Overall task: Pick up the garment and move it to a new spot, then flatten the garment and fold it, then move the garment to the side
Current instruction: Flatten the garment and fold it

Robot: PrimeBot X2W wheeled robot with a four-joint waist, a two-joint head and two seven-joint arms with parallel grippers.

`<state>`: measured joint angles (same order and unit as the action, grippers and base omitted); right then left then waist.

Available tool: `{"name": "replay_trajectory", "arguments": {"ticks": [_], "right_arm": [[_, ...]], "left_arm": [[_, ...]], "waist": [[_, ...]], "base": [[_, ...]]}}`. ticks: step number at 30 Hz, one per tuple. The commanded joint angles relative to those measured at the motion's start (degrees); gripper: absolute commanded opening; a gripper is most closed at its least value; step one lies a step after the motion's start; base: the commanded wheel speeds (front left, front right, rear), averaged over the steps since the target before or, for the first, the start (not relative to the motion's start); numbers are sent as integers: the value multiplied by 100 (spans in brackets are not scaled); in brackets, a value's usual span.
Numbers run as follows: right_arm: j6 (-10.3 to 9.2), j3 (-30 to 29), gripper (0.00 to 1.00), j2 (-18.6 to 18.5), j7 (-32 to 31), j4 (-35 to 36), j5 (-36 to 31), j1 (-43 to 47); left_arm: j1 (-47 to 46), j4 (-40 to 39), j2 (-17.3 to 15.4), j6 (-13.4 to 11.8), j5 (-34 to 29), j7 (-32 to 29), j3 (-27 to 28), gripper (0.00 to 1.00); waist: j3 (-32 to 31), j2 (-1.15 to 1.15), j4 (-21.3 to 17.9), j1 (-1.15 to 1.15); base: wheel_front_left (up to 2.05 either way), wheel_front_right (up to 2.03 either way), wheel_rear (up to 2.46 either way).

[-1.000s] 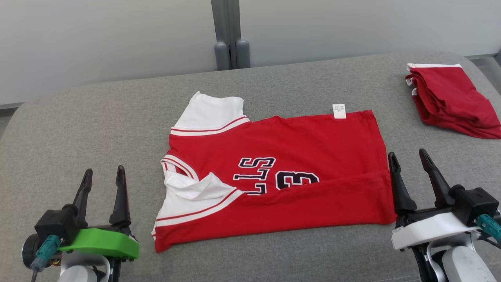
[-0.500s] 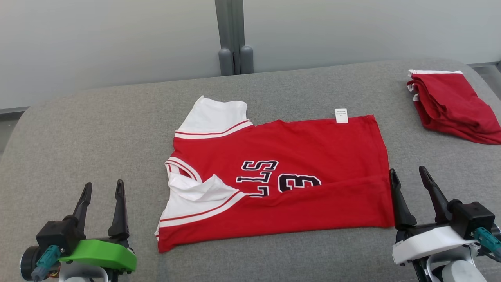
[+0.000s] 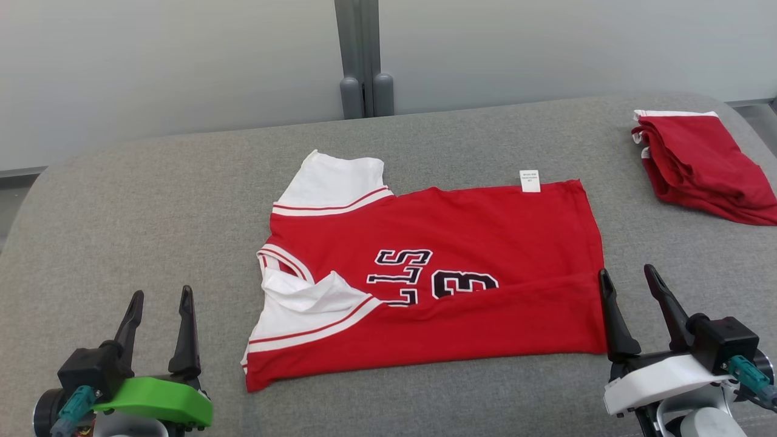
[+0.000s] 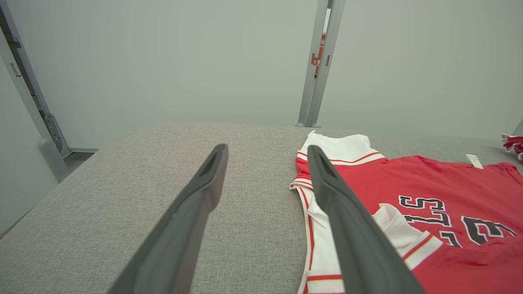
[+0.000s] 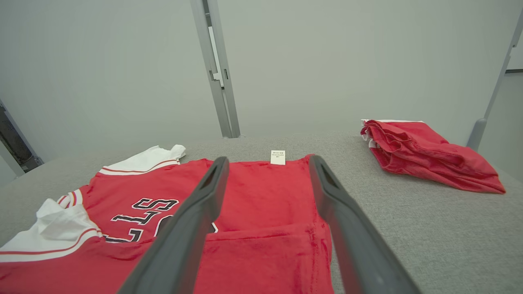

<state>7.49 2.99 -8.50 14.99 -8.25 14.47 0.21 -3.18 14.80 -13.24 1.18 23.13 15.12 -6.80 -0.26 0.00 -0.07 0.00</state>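
A red jersey (image 3: 461,243) with white sleeves and black lettering lies spread on the grey padded table (image 3: 152,200), its near long edge folded over toward the middle. A white tag (image 3: 530,180) sticks out at its far edge. My left gripper (image 3: 161,295) stands open at the lower left, well clear of the jersey's sleeve end. My right gripper (image 3: 626,273) is open beside the jersey's hem corner at the lower right. The left wrist view shows the jersey (image 4: 429,196) to the right of the open left gripper (image 4: 266,149). The right wrist view has the hem (image 5: 269,228) between the open right gripper (image 5: 266,160).
A second red garment (image 3: 704,164) lies folded in a pile at the table's far right corner, also red garment (image 5: 429,153) in the right wrist view. A grey post (image 3: 363,57) stands against the pale wall behind the table. Bare grey surface stretches left of the jersey.
Both grippers have barely moved, sinking only slightly. The head camera tipped slightly, shifting the whole scene down. The jersey lies as before.
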Motion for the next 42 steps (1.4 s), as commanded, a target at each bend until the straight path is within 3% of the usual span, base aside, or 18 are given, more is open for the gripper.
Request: {"name": "replay_trajectory", "arguments": {"ticks": [1, 16, 22, 33, 42], "right_arm": [[0, 13, 100, -6, 7, -17, -21, 44], [0, 34, 100, 1, -3, -77, -56, -61], [0, -61, 100, 11, 2, -147, -92, -426], [0, 80, 100, -472, -682, -869, -301, -2375], [0, 655, 100, -765, -1268, -1934, -94, -4033]], "left_arm": [[76, 7, 4, 14, -64, 0, 35, 100], [46, 118, 73, 40, -97, 0, 45, 100], [-418, 259, -42, 126, -163, -59, -16, 100], [-2770, 553, -531, 508, -413, -667, -491, 100], [-4800, 1454, -689, 628, 58, -1305, -1175, 100]], "waist": [[-3, 0, 2, 0], [18, 0, -8, 0], [203, 0, -61, 0], [1386, 0, -327, 0], [2536, 0, -655, 0]], "base": [[0, 0, 0], [0, 0, 0], [0, 0, 0], [0, 0, 0], [0, 0, 0]]}}
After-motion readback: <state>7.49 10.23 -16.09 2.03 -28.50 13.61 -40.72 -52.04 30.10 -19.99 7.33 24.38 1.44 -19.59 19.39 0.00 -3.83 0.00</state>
